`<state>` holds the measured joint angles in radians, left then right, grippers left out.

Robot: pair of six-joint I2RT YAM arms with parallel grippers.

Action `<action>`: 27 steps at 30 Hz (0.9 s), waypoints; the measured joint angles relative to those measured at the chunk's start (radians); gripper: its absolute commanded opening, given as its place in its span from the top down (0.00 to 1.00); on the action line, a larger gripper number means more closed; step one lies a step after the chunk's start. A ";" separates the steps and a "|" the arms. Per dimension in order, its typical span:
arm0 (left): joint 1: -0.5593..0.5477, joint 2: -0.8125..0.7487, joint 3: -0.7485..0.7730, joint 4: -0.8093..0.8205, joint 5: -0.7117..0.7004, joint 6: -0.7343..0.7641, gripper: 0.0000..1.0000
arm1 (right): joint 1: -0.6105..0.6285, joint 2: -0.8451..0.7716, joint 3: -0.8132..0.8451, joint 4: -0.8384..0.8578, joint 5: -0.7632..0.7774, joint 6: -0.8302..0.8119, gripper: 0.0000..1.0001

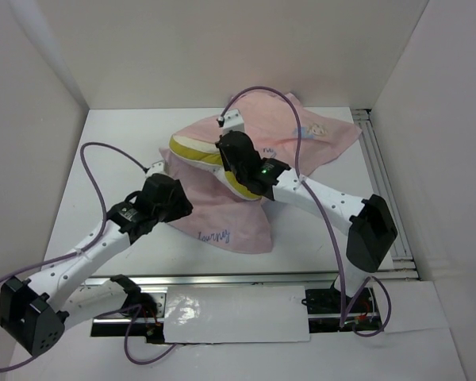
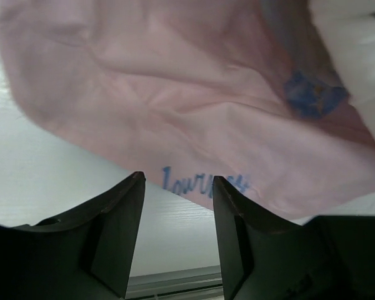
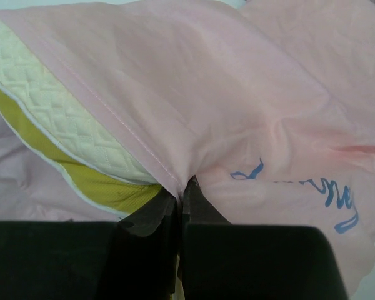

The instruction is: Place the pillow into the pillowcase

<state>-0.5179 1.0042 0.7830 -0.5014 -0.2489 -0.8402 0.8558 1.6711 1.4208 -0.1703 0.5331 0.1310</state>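
Note:
The pale pink pillowcase [image 1: 230,218] lies spread over the table's middle, printed side up, with blue lettering near its front edge. The cream-yellow quilted pillow [image 1: 192,149] sticks partly out of its opening at the left. My right gripper [image 3: 182,190] is shut on the pillowcase's hemmed edge [image 3: 137,150] and holds it over the pillow [image 3: 56,119]. My left gripper [image 2: 178,187] is open and empty, hovering just in front of the pillowcase's front edge [image 2: 203,184]; in the top view it [image 1: 170,202] sits at the fabric's left side.
White walls enclose the table on three sides. A metal rail [image 1: 381,175] runs along the right side and another [image 1: 246,279] along the front, by the arm bases. Purple cables loop above both arms.

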 measured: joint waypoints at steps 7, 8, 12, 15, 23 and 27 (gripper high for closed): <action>-0.094 0.164 0.047 0.217 -0.056 -0.014 0.33 | -0.004 0.001 0.101 -0.076 -0.030 0.022 1.00; -0.094 0.203 0.050 0.247 -0.074 -0.033 0.31 | -0.006 0.002 0.117 -0.089 -0.034 0.027 1.00; -0.093 0.338 0.071 0.348 -0.136 -0.079 0.27 | -0.014 0.008 0.178 -0.127 -0.051 0.038 1.00; -0.094 0.394 0.077 0.434 -0.173 -0.094 0.27 | -0.023 0.010 0.208 -0.148 -0.064 0.047 1.00; -0.094 0.391 0.094 0.563 -0.227 -0.148 0.29 | -0.037 0.029 0.229 -0.181 -0.102 0.063 1.00; -0.094 0.357 0.095 0.582 -0.251 -0.159 0.29 | -0.047 0.036 0.229 -0.182 -0.133 0.076 1.00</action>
<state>-0.6117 1.3609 0.8776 0.0803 -0.5003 -0.9989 0.8093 1.7069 1.6497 -0.3527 0.4000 0.2070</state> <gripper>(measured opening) 0.717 0.034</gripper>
